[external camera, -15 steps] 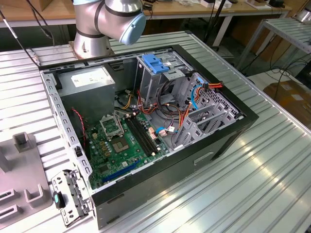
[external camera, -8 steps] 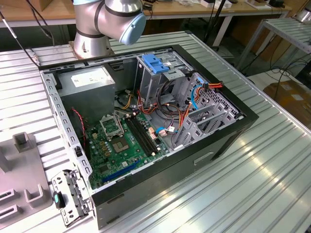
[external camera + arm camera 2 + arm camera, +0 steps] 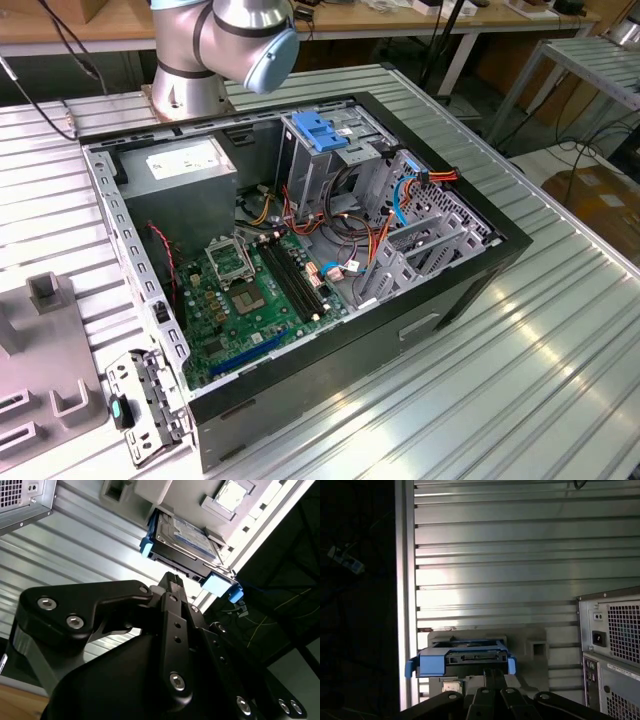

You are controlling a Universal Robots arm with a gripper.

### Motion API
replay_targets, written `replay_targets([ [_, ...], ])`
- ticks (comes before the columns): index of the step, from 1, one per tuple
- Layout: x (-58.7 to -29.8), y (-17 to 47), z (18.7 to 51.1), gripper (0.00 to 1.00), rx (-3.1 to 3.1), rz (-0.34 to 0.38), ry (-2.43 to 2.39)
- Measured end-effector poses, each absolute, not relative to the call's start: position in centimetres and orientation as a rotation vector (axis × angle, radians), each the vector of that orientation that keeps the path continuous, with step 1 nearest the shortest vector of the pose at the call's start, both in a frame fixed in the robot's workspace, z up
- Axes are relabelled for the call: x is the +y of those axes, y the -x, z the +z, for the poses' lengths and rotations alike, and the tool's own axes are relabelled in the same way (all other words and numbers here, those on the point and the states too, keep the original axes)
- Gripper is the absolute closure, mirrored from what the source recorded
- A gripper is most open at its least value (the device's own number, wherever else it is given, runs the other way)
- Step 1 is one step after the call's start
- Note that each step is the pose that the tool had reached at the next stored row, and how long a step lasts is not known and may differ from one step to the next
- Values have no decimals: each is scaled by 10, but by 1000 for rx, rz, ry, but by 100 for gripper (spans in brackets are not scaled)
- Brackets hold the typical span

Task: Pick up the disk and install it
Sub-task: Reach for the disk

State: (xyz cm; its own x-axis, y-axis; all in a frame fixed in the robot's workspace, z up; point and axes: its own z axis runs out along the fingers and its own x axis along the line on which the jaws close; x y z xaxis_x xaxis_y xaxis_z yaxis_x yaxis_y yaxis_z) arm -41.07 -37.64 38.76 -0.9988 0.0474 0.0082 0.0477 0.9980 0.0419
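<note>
One sheet-metal case [image 3: 300, 395], lid off, sits on a ribbed metal table [image 3: 560, 350]. Second wrist view: flat grey disk [image 3: 182, 542], blue-railed, on a grey stand [image 3: 165, 490], black gripper [image 3: 172, 580] just beside it. First wrist view: the disk's end faces the gripper, which is closed and empty.

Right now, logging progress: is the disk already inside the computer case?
No; the disk lies on a grey holder on the table, outside the case.

Computer case [image 3: 300, 385] sits on the surface [image 3: 520, 380], arm base [image 3: 185, 90] behind it. In the first wrist view, disk [image 3: 465, 657] lies in holder [image 3: 540, 645] beside the case, end effector [image 3: 493, 674] close by.
</note>
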Motion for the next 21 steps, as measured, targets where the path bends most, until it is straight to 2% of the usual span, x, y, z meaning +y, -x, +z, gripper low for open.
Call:
replay_targets([
  [9,-376,419,388,89,-3136,2,75],
  [21,-376,441,387,89,-3135,4,75],
])
